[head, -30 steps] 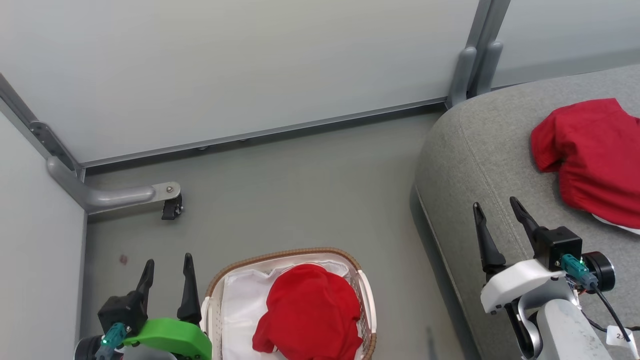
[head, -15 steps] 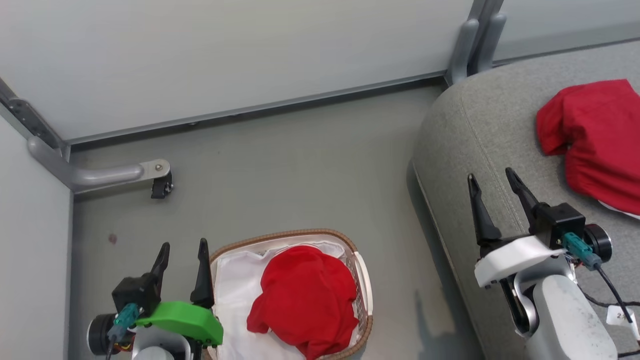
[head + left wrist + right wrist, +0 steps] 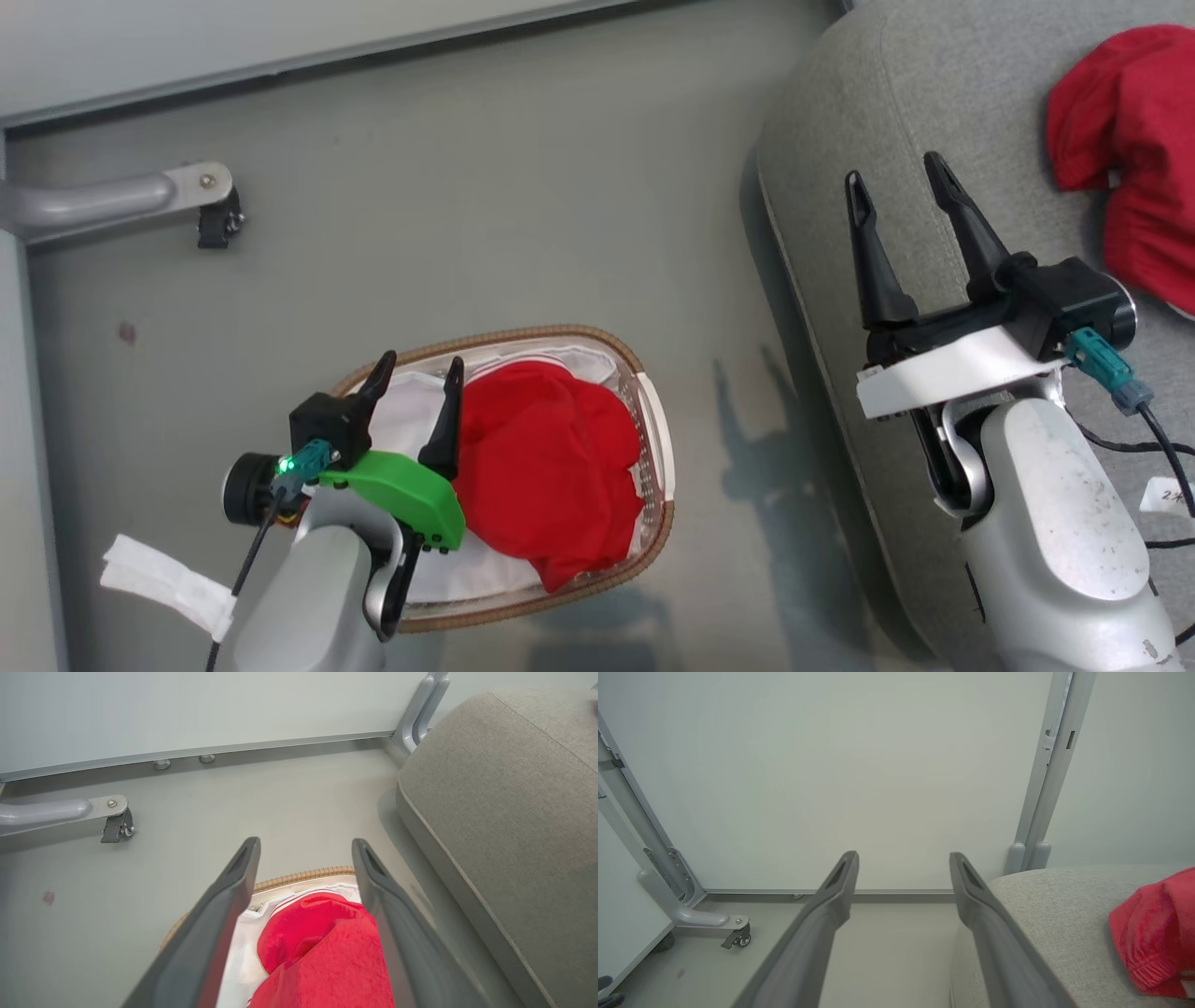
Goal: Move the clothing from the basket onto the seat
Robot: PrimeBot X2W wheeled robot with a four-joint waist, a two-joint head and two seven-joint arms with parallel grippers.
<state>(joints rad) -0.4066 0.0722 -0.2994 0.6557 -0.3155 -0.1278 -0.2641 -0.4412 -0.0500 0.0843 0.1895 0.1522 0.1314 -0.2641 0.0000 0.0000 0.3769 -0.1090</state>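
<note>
Left fingers [image 3: 446,420] moved over basket [image 3: 523,332], spread; right fingers [image 3: 876,261] spread; clothing [image 3: 541,467] crumpled bright-red mound.

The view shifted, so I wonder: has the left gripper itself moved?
Yes. The left gripper moved right: from beside the laundry basket to over its liner.

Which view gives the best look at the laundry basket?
The head view: the basket shows nearly whole from above, brown rim, liner and red clothing inside. The left wrist view catches a stretch of its far rim and liner. The right wrist view faces wall, floor and seat.
</note>
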